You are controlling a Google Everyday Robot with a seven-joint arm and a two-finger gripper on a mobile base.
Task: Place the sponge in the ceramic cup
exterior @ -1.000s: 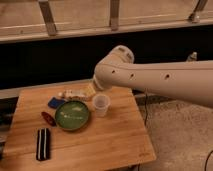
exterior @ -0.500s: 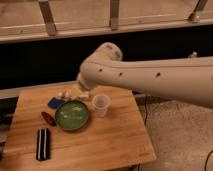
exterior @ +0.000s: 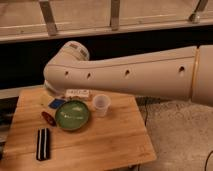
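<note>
One bulky arm (exterior: 125, 75) fills the middle of the view, its elbow hanging low over the back edge of the wooden table (exterior: 110, 145). The gripper is somewhere behind that bulk, out of sight, so it cannot be told whether it is released or clenched. That hiding is the biggest hazard. Any reach from here is made blind to this camera, and the low elbow could sweep whatever stands at the back of the table.

The green plate (exterior: 72, 115) lies between the two task things, its rim just beside each. A descent that lands slightly off could catch the rim and shove the plate into the cup.

The black striped bar (exterior: 43, 144) lies well apart at the front left and looks like little threat.

The ceramic cup (exterior: 101, 105) stands upright just right of the plate. It looks light and narrow-mouthed, so a sponge let go off-centre could hang on the rim or tip the cup over.

The sponge (exterior: 56, 103) lies flat on the table at the plate's back-left edge, apart from the cup. Thin and soft, it could slip out of a shallow pinch.

The small red oblong thing (exterior: 48, 118) lies near the sponge and could be nudged or picked up by mistake.
</note>
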